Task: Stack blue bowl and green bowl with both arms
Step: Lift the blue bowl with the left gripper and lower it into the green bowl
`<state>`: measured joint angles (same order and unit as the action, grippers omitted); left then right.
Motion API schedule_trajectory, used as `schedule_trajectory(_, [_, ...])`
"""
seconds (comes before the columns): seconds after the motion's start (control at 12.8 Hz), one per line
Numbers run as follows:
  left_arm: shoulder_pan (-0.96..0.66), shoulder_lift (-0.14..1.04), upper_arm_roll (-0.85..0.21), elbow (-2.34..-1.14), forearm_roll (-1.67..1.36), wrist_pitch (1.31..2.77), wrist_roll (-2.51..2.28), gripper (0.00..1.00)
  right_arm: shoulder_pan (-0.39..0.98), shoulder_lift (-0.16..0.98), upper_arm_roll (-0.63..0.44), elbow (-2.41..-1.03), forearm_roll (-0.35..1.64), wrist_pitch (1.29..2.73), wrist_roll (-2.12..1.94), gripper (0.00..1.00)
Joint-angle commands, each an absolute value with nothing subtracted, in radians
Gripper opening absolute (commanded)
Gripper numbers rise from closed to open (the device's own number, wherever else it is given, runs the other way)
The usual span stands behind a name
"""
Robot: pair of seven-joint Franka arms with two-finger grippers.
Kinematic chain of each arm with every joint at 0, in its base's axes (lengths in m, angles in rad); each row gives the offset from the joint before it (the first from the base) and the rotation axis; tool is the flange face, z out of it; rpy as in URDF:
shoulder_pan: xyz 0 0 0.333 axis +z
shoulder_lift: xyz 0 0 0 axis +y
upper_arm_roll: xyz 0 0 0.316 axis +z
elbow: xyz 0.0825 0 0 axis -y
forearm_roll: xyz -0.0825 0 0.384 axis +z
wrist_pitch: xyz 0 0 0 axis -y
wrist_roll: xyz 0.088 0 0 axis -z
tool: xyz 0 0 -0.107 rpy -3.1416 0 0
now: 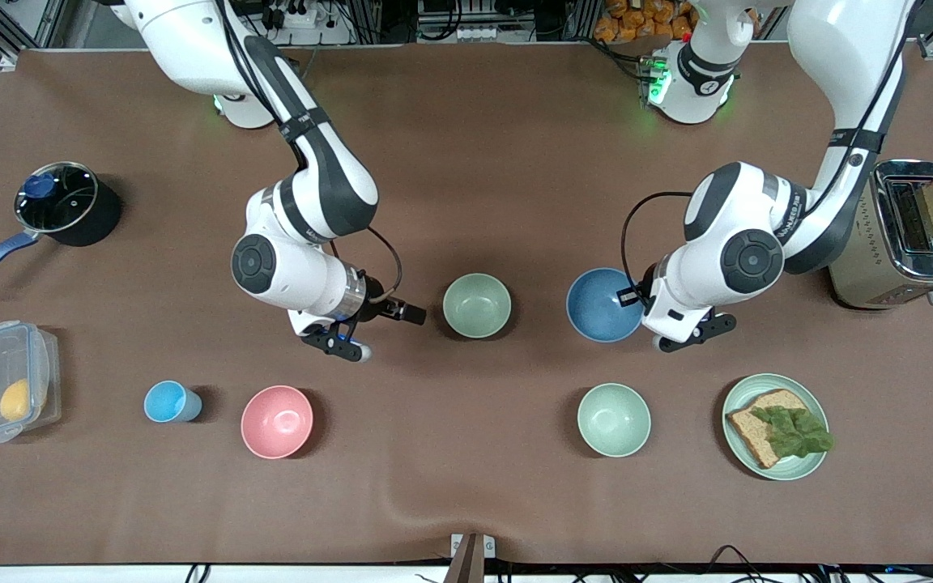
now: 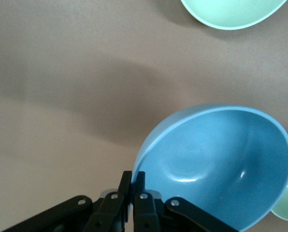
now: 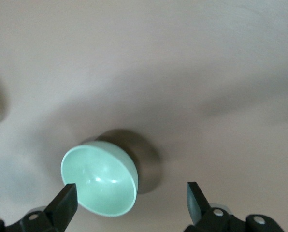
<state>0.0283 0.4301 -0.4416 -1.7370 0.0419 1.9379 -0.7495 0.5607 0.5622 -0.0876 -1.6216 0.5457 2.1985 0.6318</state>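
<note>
Mid-tabletop, left claw (image 2: pixel 133 186) pinches blue bowl (image 1: pixel 602 304) rim; keep it level, carry over green bowl (image 1: pixel 477 305) beside it. Right claw (image 3: pixel 129 198) wide near green bowl; steady it.

A robot lab — two white robot arms (image 1: pixel 304 202) bolted by a brown table (image 1: pixel 466 121), with metal frames and cables beside it.

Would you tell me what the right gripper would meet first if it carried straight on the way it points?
Probably the round sage-green bowl: the open right gripper points at it, with only bare brown table around it; depth is unclear.
</note>
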Motion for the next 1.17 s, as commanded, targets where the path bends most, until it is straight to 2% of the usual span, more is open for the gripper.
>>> schedule_trajectory(0.0, [-0.004,0.449,-0.442,-1.706,0.034,1.928,-0.802,0.0,0.557,0.618,-0.086,-1.586,0.528,2.209,0.87,1.0])
schedule_trajectory(0.39, [-0.029,0.469,-0.443,-1.69,0.031,1.93,-0.862,0.0,0.594,0.776,-0.081,-1.485,0.532,2.21,1.222,1.0])
schedule_trajectory(0.7, [-0.083,0.489,-0.445,-1.674,0.022,1.934,-0.936,0.0,0.624,0.837,-0.075,-1.482,0.636,2.282,1.235,1.0])
schedule_trajectory(1.1, [-0.173,0.537,-0.445,-1.625,-0.003,1.986,-1.049,0.0,0.629,0.842,-0.075,-1.479,0.649,2.298,1.233,1.0])
